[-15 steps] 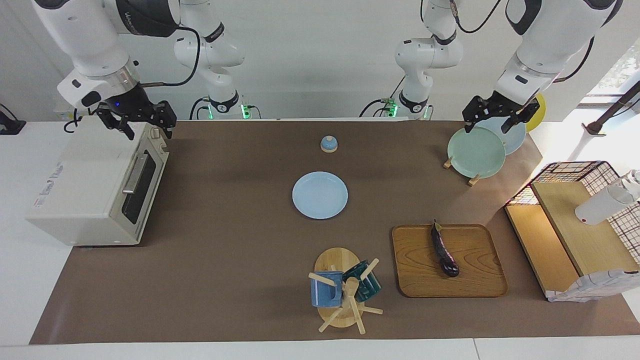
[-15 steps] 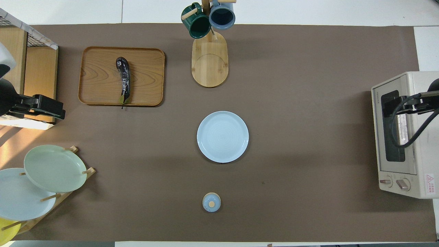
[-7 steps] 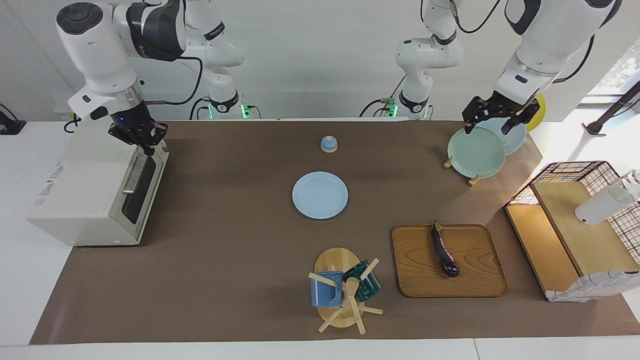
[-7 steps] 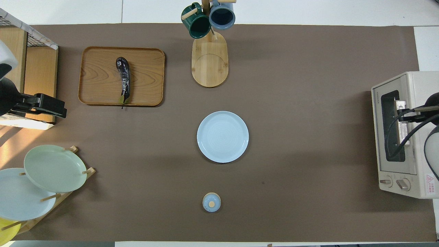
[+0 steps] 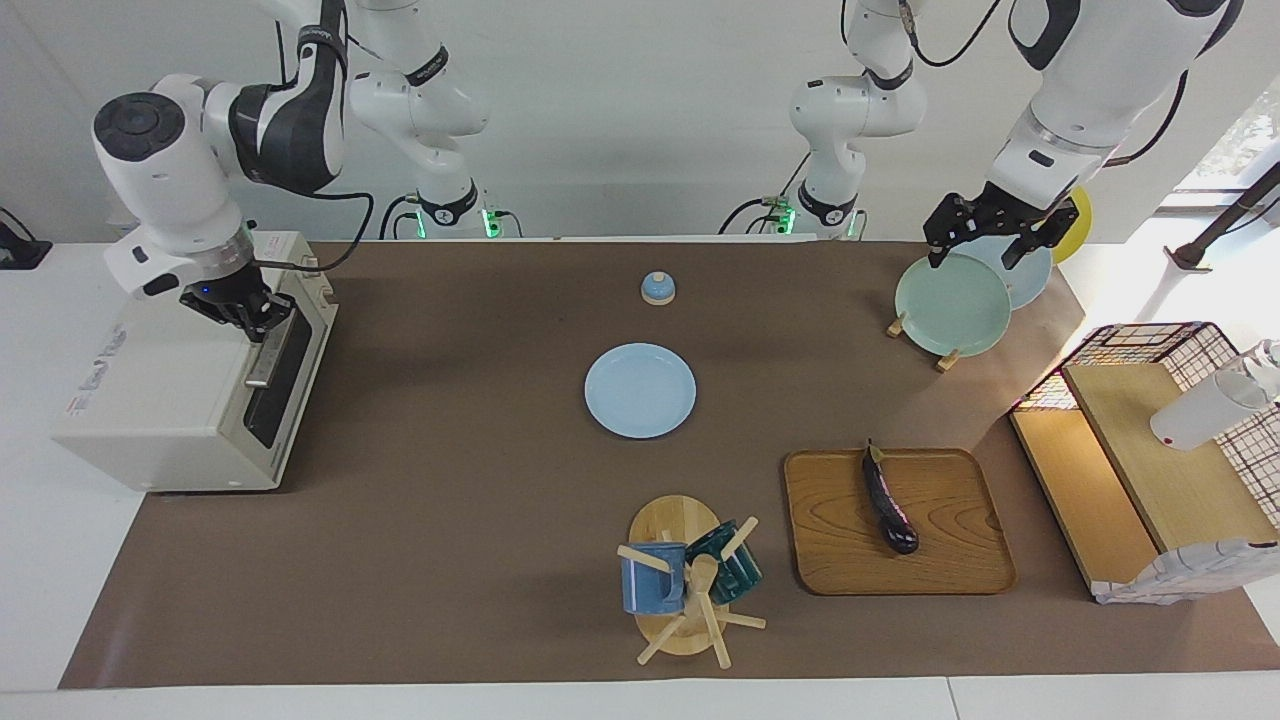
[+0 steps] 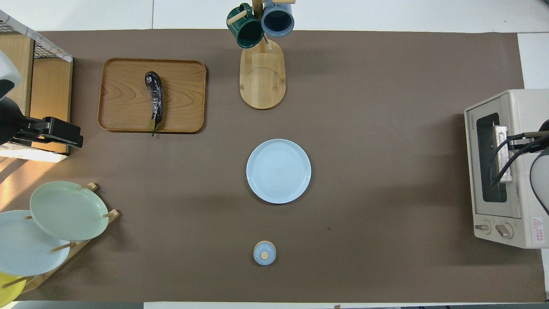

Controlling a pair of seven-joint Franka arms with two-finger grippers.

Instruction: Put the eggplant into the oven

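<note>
We are keeping the right claw (image 5: 250,318) pinched shut at the closed oven (image 5: 190,375) door's handle to open it, while the left claw (image 5: 985,240) is waiting spread wide over the plate rack and the eggplant (image 5: 889,500) is lying on the wooden tray (image 5: 960,560).

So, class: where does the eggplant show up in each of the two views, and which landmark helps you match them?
Facing view: the eggplant lies on the wooden tray, low in the picture, toward the left arm's end.
Overhead view: the eggplant lies high in the picture, on the same tray.
Shared landmark: the mug tree beside the tray.
</note>
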